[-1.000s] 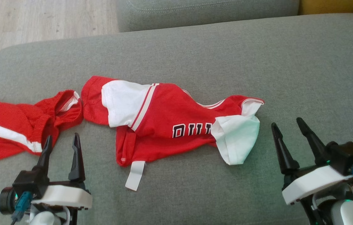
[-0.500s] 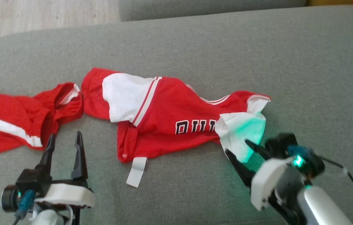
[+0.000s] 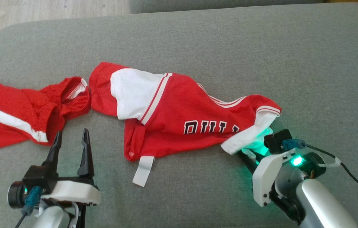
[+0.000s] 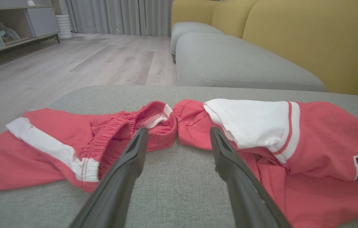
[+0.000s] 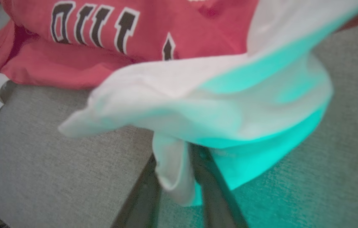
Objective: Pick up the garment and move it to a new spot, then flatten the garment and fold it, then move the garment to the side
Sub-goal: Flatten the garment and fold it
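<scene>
Right hand (image 5: 173, 172) pinched on a fold of the white sleeve (image 5: 182, 95) of the red jersey (image 3: 172, 110), tips buried in cloth, left hand (image 3: 72, 133) spread wide, empty, shorts (image 3: 48, 101) just beyond it

**Grey seats and yellow backs in a softly lit living room**

We look down on a broad grey seat cushion (image 3: 198, 38) with a woven cover and a rounded far-left corner. Beyond that corner lies a pale wood-plank floor (image 3: 39, 11). From the left wrist view we see a second grey cushion (image 4: 236, 63) just behind the first, and a mustard-yellow backrest (image 4: 309, 41) rising along the right. The floor runs back to grey curtains (image 4: 118, 15) that hang down to it. At the far left stands a low cabinet (image 4: 7, 25) with pale green drawer fronts and an open shelf. A white ribbed cylinder (image 4: 64, 27) stands beside it, against the curtains. The light is soft and even.
</scene>
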`<state>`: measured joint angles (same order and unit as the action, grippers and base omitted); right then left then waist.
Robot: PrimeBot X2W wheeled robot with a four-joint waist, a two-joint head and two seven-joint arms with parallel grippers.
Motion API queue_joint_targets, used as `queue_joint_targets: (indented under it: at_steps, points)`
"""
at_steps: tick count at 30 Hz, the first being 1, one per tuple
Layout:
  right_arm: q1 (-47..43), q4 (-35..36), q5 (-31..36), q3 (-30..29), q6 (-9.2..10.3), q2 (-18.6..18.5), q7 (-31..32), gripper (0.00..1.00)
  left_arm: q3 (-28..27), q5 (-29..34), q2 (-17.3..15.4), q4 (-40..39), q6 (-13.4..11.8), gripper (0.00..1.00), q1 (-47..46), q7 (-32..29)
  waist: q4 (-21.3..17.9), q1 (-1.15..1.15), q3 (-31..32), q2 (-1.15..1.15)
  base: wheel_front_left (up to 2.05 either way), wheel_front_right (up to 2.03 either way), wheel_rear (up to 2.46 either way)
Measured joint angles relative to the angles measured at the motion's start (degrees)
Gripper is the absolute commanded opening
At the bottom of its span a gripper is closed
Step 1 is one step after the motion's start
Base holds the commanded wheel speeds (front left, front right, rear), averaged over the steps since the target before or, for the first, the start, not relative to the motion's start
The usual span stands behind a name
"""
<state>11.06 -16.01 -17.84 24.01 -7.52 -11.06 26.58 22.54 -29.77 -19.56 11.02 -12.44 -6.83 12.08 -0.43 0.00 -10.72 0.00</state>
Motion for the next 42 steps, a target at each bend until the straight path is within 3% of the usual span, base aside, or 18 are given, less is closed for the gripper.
queue_joint_targets:
  at_steps: [8,14,18,19,20,21,27,31,36,42]
  points:
    - [-5.5,9.5,-2.6,-4.3,0.00,1.3,-5.8,0.00,-0.2,0.0,-0.1,0.8,0.3,1.00,0.1,0.6,-1.4,0.00,1.3,0.00,0.00,0.00,0.00]
    - [-7.1,15.3,-3.8,-16.5,-0.01,4.4,-8.6,0.00,-0.2,0.0,-0.2,0.5,-0.2,1.00,0.1,0.6,-2.7,0.00,2.3,0.00,0.00,0.00,0.00]
    - [-9.8,14.1,-4.3,-26.6,0.00,6.5,-9.0,0.00,-0.2,0.0,-0.4,0.2,-0.2,1.00,0.2,0.6,-3.1,0.00,2.4,0.00,0.00,0.00,0.00]
    - [-10.2,13.0,-4.7,-28.9,-0.01,7.0,-9.0,0.09,-0.1,0.0,-0.4,0.1,-0.2,1.00,0.2,0.6,-3.2,0.00,2.3,0.00,0.00,0.00,0.00]
    - [-10.7,11.6,-4.8,-30.9,0.00,7.1,-9.0,0.41,-0.1,0.0,-0.4,-0.1,-0.2,1.00,0.2,0.5,-3.3,0.00,2.2,0.00,0.00,0.00,0.00]
    - [-11.0,10.3,-5.1,-32.8,0.00,7.3,-9.0,1.00,-0.1,0.0,-0.4,-0.1,-0.3,1.00,0.2,0.5,-3.3,0.00,2.2,0.00,0.00,0.00,0.00]
    - [-11.1,4.1,-7.0,-43.7,0.00,8.6,-12.3,1.00,-0.1,0.0,-0.6,-0.1,-0.7,1.00,0.2,0.5,-3.4,0.00,1.8,0.00,0.00,0.00,0.00]
    - [-10.6,4.6,-5.4,-45.1,0.00,8.7,-16.3,1.00,-0.1,0.0,-0.9,-0.1,-0.7,1.00,0.2,0.5,-3.7,0.00,1.8,0.00,0.00,0.00,0.00]
    - [-10.1,10.5,0.4,-41.6,0.00,8.7,-19.1,1.00,-0.2,0.0,-1.1,-0.1,-1.1,1.00,0.2,0.5,-4.1,0.00,2.0,0.00,0.00,0.00,0.00]
    - [-8.6,17.8,4.3,-29.1,0.00,6.2,-18.8,1.00,-0.2,-0.4,-1.2,-0.7,-1.7,1.00,0.2,0.5,-4.4,0.00,2.3,0.00,0.00,0.00,0.00]
